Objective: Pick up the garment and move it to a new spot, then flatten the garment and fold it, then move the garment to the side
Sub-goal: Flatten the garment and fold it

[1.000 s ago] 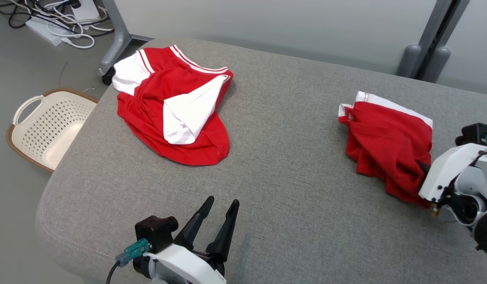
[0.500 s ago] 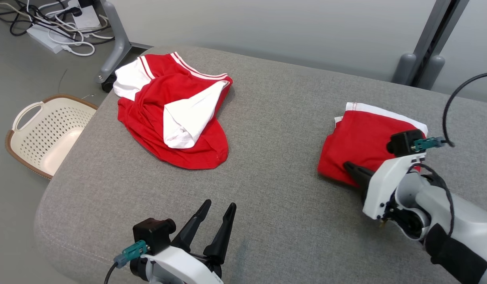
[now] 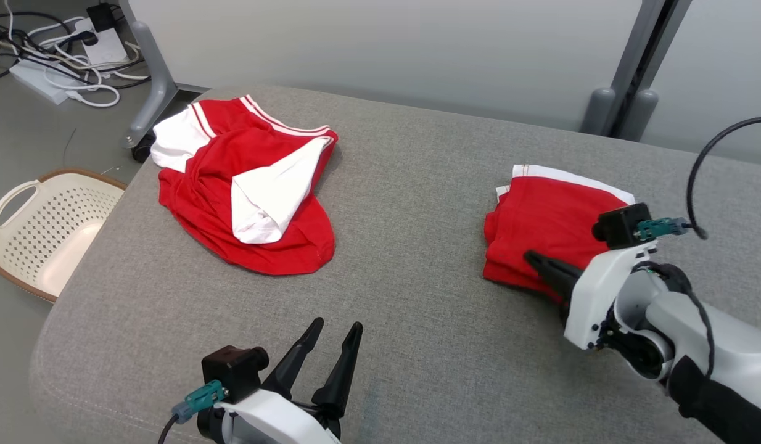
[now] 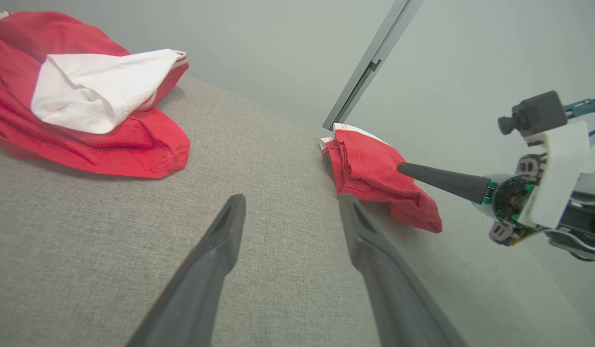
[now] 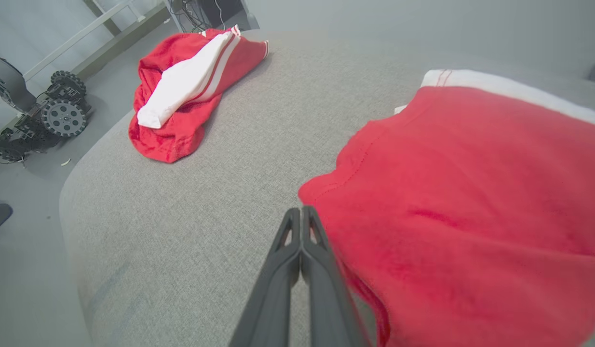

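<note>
The basket [image 3: 41, 228] sits on the floor, far left. A crumpled garment [image 3: 245, 197] lies on the bench [image 3: 417, 290], left side. My left gripper [image 3: 337, 323] hovers near me, jaws wide and empty. The folded garment [image 3: 541, 228] lies to the right, with my right gripper [image 3: 531, 256] at its near edge, jaws pressed together, pinching nothing as far as I can judge. Nothing stands between.

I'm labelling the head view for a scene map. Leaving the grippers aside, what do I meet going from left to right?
basket → crumpled garment → folded garment
</note>
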Available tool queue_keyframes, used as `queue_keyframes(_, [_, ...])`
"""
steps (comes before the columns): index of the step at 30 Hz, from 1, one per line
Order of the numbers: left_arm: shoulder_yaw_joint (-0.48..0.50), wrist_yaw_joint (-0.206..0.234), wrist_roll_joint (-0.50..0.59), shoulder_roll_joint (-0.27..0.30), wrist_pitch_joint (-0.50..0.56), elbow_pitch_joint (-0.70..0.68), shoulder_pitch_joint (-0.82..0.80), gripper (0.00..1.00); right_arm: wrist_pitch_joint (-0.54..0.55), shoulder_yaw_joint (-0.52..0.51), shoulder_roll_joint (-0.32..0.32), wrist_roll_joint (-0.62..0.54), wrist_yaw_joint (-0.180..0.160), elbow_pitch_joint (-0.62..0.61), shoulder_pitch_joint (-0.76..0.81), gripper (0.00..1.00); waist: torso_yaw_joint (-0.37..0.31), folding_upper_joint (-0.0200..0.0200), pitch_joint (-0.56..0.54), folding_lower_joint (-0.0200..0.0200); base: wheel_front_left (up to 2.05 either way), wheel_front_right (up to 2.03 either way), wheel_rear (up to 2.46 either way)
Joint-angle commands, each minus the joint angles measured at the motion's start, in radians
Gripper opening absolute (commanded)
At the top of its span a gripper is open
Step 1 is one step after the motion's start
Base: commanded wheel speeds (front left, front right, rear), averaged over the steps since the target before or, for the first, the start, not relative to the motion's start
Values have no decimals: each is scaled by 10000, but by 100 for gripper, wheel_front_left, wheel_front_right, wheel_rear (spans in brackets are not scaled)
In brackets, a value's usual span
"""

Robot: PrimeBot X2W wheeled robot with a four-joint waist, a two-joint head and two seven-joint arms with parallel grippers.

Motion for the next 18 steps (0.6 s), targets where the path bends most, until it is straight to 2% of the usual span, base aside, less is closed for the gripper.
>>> queue_keyframes(1, [46, 60, 25, 48, -18, -48, 38, 100, -132, -156, -182, 139, -1, -2, -85, 0, -106, 0, -62, 0, 0, 0, 0])
queue_keyframes(4, [43, 69, 96, 83, -24, -108, -7, 100, -321, -509, -540, 349, -1, 127, -74, 0, -234, 0, -96, 0, 0, 0, 0])
queue_keyframes(5, [47, 75, 110, 106, -27, -127, -21, 100, -425, -645, -627, 466, 0, 126, -56, 10, -269, 0, -101, 0, 0, 0, 0])
queue_keyframes(6, [60, 84, 117, 128, -31, -151, -31, 100, -500, -844, -676, 701, 0, 42, -2, 27, -304, 0, -98, 0, 0, 0, 0])
queue_keyframes(8, [67, 122, 177, 187, -37, -202, -60, 100, -574, -1167, -906, 1057, -1, -26, 105, 55, -359, 0, -72, 0, 0, 0, 0])
queue_keyframes(9, [58, 149, 219, 215, -39, -215, -87, 100, -595, -1280, -1038, 1180, -1, 35, 138, 100, -378, 0, -53, 0, 0, 0, 0])
queue_keyframes(15, [178, 279, 689, 311, -94, -410, -349, 100, -328, -2238, -1247, 2593, 0, 345, 417, 100, -314, 0, 169, 0, 0, 0, 0])
queue_keyframes(18, [224, 307, 925, 331, -118, -427, -388, 100, -141, -2409, -1427, 2876, 0, 560, 511, 100, -223, 0, 263, 0, 0, 0, 0])
